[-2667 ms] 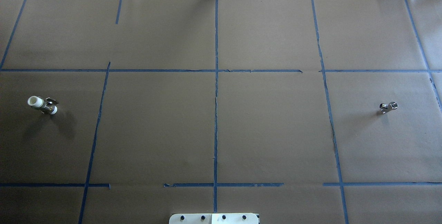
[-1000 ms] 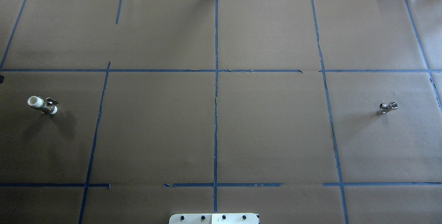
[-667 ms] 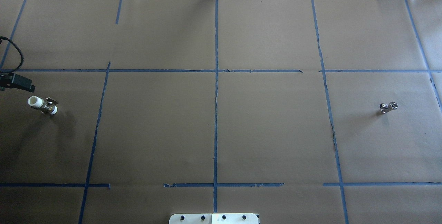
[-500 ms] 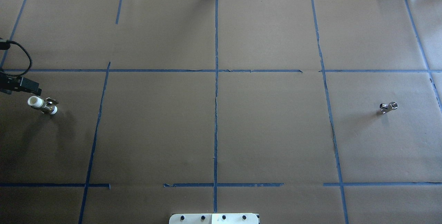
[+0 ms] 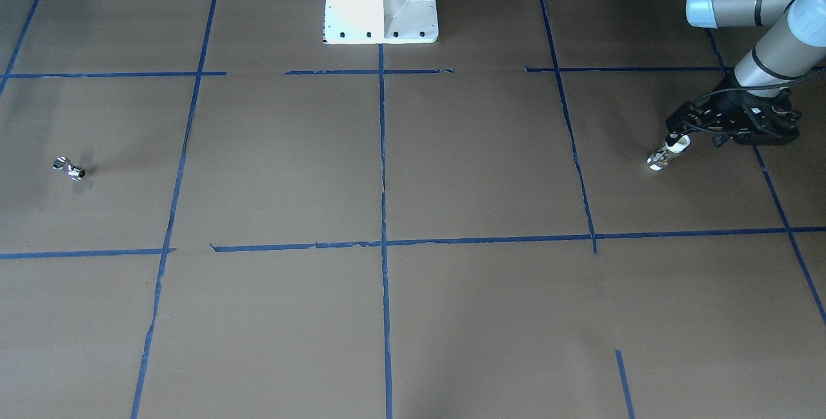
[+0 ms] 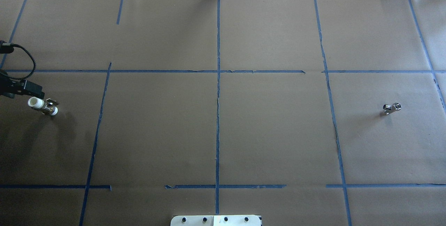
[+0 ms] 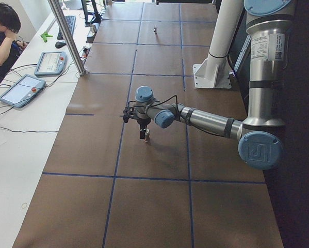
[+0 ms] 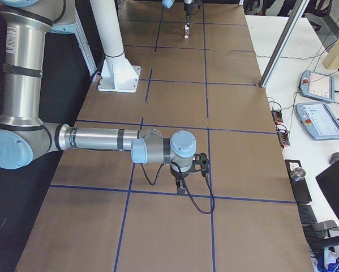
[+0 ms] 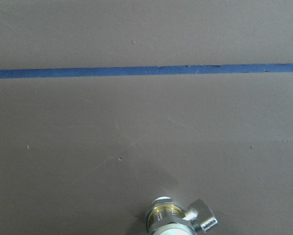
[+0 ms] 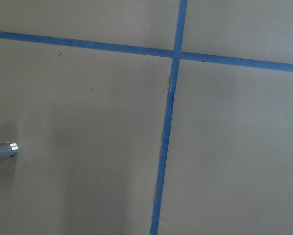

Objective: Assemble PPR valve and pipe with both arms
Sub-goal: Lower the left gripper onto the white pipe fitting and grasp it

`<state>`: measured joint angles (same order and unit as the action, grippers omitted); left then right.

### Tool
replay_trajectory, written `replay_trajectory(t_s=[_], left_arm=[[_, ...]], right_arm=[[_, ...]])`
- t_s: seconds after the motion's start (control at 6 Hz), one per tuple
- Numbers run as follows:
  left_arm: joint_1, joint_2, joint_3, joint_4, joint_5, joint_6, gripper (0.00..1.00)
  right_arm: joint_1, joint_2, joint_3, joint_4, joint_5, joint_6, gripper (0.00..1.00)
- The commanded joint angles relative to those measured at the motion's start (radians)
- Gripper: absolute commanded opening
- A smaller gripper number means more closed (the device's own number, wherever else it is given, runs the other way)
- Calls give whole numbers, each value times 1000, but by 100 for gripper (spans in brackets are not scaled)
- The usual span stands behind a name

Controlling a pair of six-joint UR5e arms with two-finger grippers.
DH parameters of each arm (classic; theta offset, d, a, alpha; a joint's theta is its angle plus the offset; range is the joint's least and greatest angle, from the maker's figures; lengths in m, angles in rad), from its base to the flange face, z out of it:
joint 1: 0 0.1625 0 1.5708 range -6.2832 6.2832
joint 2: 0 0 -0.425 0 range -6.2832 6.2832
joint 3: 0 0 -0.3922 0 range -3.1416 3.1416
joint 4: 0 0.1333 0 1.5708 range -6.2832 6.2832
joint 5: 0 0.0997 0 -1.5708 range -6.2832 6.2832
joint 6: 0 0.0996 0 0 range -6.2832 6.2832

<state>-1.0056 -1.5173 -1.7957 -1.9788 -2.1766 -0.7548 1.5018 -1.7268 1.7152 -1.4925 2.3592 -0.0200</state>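
Left gripper [image 5: 679, 130] hangs over the valve [image 5: 664, 154], which stands near the bench's left edge. Right gripper [image 8: 181, 184] is near the pipe [image 5: 69, 168], by the right edge. The left one isn't clenched; whether the right one is, I cannot tell. Both parts look rigid. The chrome is likely slippery: pinch its waist, and the valve's white end.

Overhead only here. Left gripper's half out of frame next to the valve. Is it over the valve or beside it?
Observer: Over it, as far as I can see. The exterior left view shows the left gripper pointing straight down close above the PPR valve. I can't tell whether the jaws touch it.
Operator: Other side? Nothing in my frame.
Observer: Exterior right shows the right gripper low over the paper, pointing down.
Operator: Lined up on the pipe?
Observer: Not centred. The right wrist view has the pipe only at its left edge.
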Motion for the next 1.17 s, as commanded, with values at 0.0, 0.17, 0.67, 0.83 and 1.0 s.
replay_trajectory(t_s=[0.0, 0.17, 0.67, 0.83, 1.0], left_arm=[[15, 0, 1, 0, -2, 0, 100], [19, 2, 1, 0, 0, 3, 100], [24, -1, 1, 8, -8, 8, 42], [24, -1, -1, 9, -8, 6, 20], [22, -1, -5, 9, -9, 3, 7]], right_arm=[[0, 0, 0, 0, 0, 0, 100], [0, 0, 0, 0, 0, 0, 100], [0, 0, 0, 0, 0, 0, 100], [0, 0, 0, 0, 0, 0, 100], [0, 0, 1, 0, 0, 0, 100]])
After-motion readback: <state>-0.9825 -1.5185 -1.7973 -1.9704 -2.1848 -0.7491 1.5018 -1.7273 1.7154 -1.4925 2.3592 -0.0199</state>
